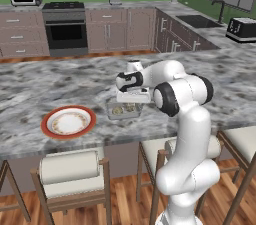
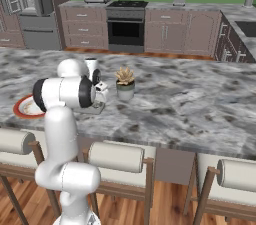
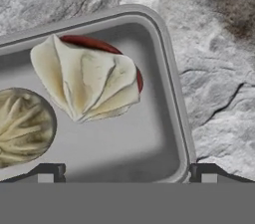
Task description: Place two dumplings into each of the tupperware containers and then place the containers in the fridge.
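Jaws wide over the tray (image 3: 169, 93), two dumplings (image 3: 87, 81) at frame left; lift straight up, you're clear of the rim.

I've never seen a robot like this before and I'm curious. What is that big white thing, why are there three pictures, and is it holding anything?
The big white thing is a robot arm with a claw at its end. It works in a make-believe computer kitchen. Two pictures come from cameras riding behind the arm, one on its left and one on its right, so they show the same stone counter from two sides. The third comes from a camera on the hand, looking down past the claw's two small dark fingertips.

On the counter lie a red-rimmed plate, a small potted plant and a grey container. Inside the container sit two dumplings: a pale folded one and another at the picture's edge.

The claw is open above the container and holds nothing.
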You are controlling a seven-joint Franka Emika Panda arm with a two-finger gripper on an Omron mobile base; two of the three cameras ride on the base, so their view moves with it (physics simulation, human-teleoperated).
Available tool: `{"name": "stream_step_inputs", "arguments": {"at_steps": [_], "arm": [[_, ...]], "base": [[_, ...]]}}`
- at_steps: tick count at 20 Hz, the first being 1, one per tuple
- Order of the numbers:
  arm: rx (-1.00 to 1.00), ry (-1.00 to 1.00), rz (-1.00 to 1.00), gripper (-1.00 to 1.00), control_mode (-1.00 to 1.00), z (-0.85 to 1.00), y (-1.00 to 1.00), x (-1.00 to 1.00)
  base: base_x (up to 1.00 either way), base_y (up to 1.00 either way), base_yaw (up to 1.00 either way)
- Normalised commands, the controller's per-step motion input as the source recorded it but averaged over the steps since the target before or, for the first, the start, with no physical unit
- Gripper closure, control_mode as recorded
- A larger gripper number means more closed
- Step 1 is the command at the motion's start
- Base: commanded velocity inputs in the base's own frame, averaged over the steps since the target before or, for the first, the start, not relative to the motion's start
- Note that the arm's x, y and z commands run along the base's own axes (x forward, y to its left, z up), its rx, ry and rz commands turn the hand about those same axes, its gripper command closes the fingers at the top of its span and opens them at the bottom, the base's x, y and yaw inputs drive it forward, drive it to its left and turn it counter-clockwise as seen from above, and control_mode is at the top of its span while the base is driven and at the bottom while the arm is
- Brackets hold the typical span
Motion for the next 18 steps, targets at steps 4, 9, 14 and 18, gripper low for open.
{"name": "stream_step_inputs", "arguments": {"at_steps": [4, 9, 14, 18], "arm": [[0.0, 0.0, -0.05, -1.0, -1.0, 0.15, -0.28, 0.0], [0.0, 0.0, 0.0, -1.0, -1.0, -0.03, -0.31, -0.02], [0.0, -0.02, 0.0, -1.0, -1.0, -0.18, -0.03, 0.0], [0.0, -0.06, 0.0, -1.0, -1.0, -0.27, 0.0, 0.0]], "base": [[0.0, 0.0, 0.0], [0.0, 0.0, 0.0], [0.0, 0.0, 0.0], [0.0, 0.0, 0.0]]}}
